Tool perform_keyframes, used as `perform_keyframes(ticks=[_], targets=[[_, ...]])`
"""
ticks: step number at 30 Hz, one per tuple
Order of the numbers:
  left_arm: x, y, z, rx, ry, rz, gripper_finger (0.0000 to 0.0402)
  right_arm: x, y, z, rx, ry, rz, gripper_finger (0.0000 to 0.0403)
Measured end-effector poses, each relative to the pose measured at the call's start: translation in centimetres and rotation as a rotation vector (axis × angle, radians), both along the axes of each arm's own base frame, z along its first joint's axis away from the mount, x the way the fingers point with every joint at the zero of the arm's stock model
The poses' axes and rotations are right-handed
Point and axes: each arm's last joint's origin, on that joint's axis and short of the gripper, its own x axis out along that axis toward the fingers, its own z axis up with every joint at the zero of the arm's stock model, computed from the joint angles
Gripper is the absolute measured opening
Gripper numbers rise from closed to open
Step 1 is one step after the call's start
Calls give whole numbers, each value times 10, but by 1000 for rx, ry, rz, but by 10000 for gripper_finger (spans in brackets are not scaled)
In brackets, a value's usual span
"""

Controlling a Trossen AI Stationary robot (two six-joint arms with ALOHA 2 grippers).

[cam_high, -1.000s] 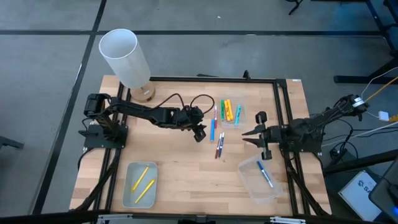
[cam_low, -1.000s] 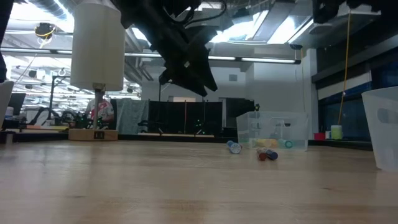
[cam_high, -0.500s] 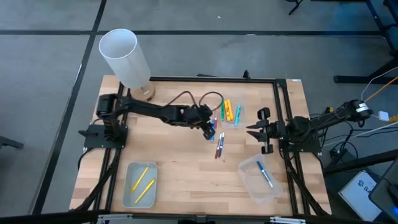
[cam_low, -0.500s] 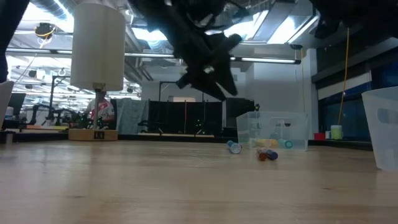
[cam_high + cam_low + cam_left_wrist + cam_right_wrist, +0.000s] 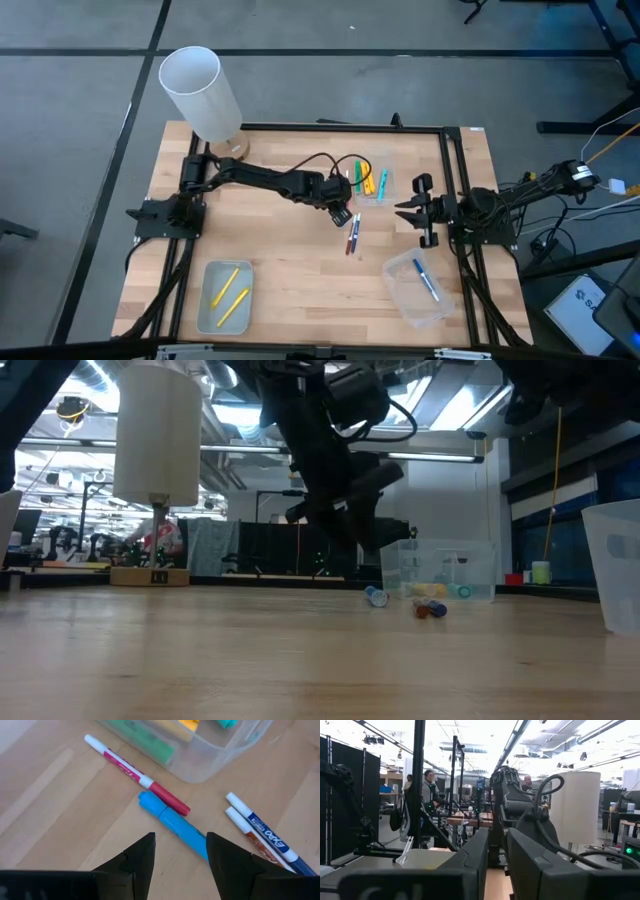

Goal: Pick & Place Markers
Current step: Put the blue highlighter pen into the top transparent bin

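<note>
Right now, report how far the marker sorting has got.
Done: two yellow markers lie in the near-left tray, a blue one in the near-right tray. In hand: nothing; the left gripper hovers open over the blue marker. Left: four loose markers, plus those in the far tray.

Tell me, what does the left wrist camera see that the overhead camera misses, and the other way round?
Only the left wrist view shows the lettering on the two white-capped markers. Only the high view shows the tray of yellow markers, the tray holding a blue marker, the white cylinder and the waiting right gripper. Both show the left gripper, open, over the light blue marker, beside the red and white marker.
</note>
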Motion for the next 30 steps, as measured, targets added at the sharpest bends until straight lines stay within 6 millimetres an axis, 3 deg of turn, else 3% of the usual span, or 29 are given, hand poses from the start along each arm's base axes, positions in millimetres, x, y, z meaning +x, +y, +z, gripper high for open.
perform_keyframes(ticks=[6, 17, 30], targets=[[0, 0, 0, -8, -8, 19, 171, 0, 0, 0, 0, 0, -1, 76], [5, 1, -7, -62, -101, 284, 171, 0, 0, 0, 7, 1, 1, 76], [12, -14, -34, -16, -61, 274, 171, 0, 0, 0, 17, 2, 4, 76]])
